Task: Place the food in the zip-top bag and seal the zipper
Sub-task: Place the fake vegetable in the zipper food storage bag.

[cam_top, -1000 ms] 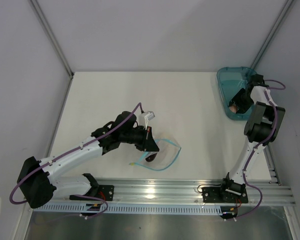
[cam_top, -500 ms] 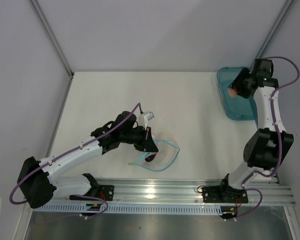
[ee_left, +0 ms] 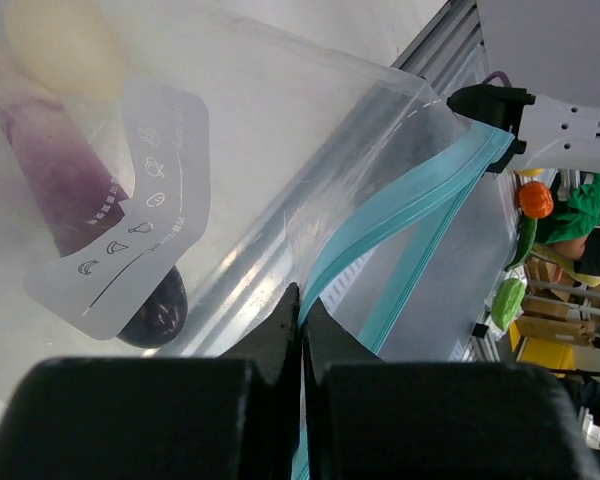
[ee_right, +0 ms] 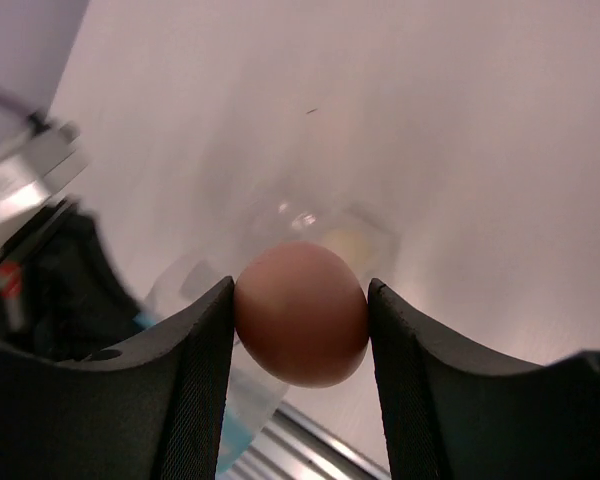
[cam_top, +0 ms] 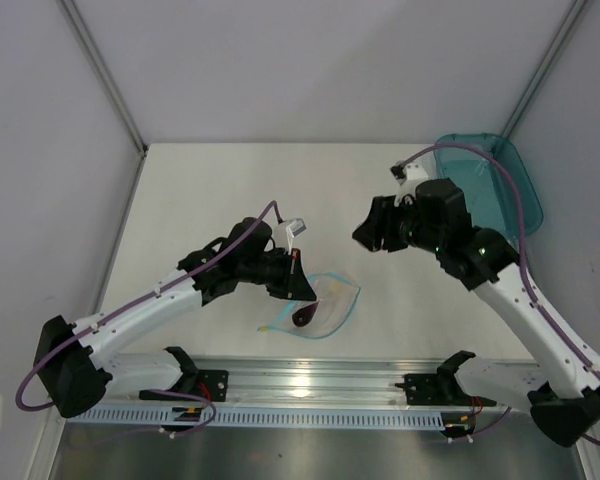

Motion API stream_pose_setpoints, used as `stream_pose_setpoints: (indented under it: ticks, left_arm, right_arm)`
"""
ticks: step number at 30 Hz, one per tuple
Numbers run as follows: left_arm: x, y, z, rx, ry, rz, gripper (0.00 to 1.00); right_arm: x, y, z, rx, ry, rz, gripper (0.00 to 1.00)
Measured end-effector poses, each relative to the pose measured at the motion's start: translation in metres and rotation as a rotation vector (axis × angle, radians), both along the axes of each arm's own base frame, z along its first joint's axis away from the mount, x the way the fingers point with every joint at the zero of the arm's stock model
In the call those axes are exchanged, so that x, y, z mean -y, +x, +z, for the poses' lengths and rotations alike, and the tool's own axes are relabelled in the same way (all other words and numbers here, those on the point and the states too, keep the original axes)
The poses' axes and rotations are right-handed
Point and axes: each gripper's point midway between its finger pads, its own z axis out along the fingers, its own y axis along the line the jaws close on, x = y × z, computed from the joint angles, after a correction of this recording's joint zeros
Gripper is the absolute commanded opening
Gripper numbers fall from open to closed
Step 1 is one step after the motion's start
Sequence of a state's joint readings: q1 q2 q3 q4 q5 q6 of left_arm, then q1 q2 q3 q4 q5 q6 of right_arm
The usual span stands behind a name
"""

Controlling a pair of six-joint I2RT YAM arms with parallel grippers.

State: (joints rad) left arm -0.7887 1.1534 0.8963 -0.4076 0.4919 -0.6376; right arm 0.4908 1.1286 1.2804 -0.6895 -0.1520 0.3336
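The clear zip-top bag (cam_top: 332, 303) lies near the table's front edge. My left gripper (cam_top: 298, 287) is shut on its teal zipper strip (ee_left: 380, 225) and holds the mouth edge up. Inside the bag are the dark purple oblong piece (ee_left: 68, 178) and a pale cream piece (ee_left: 65, 45), behind the white label (ee_left: 130, 235). The purple piece also shows in the top view (cam_top: 305, 316). My right gripper (ee_right: 300, 315) is shut on a peach-brown egg-shaped piece (ee_right: 300, 310) and hangs above the table, up and right of the bag (ee_right: 270, 250). In the top view the right gripper (cam_top: 368, 236) hides the egg.
The teal plastic tray (cam_top: 505, 185) stands at the far right corner of the table. An aluminium rail (cam_top: 310, 385) runs along the front edge. The left arm (ee_right: 40, 280) shows dark at the left of the right wrist view.
My right arm has left the teal tray with the egg-shaped piece and swung left to the middle of the table, near the bag. The left gripper still holds the zipper edge.
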Motion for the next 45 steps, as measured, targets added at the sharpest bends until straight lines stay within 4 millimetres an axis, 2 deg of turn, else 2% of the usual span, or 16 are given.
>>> stream_pose_setpoints:
  ticks: [3,8,10,12,16,22,27,30,33,36,39,43,45]
  left_arm:
    - [0.0,0.0,0.003,-0.013,-0.002,0.011,0.01]
    - [0.002,0.001,0.009,-0.031,-0.014,0.027,0.01]
    - [0.003,0.0,0.01,-0.044,-0.018,0.034,0.0]
    - [0.003,0.0,0.011,-0.053,-0.021,0.039,0.0]
    - [0.004,-0.002,0.012,-0.076,-0.029,0.043,0.01]
    - [0.008,-0.002,0.013,-0.097,-0.031,0.032,0.01]
    - [0.009,-0.003,0.013,-0.106,-0.032,0.026,0.0]
    - [0.009,-0.003,0.013,-0.109,-0.032,0.024,0.01]
    - [0.009,-0.004,0.013,-0.11,-0.033,0.023,0.01]
    - [0.009,-0.004,0.013,-0.111,-0.033,0.024,0.0]
    - [0.009,-0.004,0.014,-0.116,-0.035,0.027,0.01]
    - [0.01,-0.004,0.014,-0.12,-0.038,0.03,0.01]
    - [0.01,-0.004,0.015,-0.12,-0.039,0.03,0.01]
  right_arm:
    - [-0.03,-0.048,0.015,0.072,0.022,0.154,0.0]
    - [-0.042,-0.102,0.033,0.174,0.082,0.307,0.0]
    - [-0.046,-0.118,0.031,0.195,0.09,0.365,0.0]
    - [-0.05,-0.135,0.019,0.198,0.085,0.428,0.0]
    - [-0.056,-0.151,-0.003,0.191,0.063,0.507,0.0]
    - [-0.072,-0.154,-0.028,0.163,0.03,0.567,0.0]
    - [-0.09,-0.148,-0.045,0.142,-0.013,0.585,0.0]
    - [-0.093,-0.145,-0.053,0.137,-0.041,0.579,0.0]
    - [-0.093,-0.14,-0.054,0.152,-0.058,0.559,0.05]
    - [-0.091,-0.135,-0.054,0.164,-0.071,0.537,0.14]
    - [-0.09,-0.131,-0.055,0.171,-0.08,0.516,0.32]
    - [-0.087,-0.126,-0.056,0.177,-0.095,0.49,0.62]
    - [-0.086,-0.124,-0.059,0.176,-0.104,0.48,0.69]
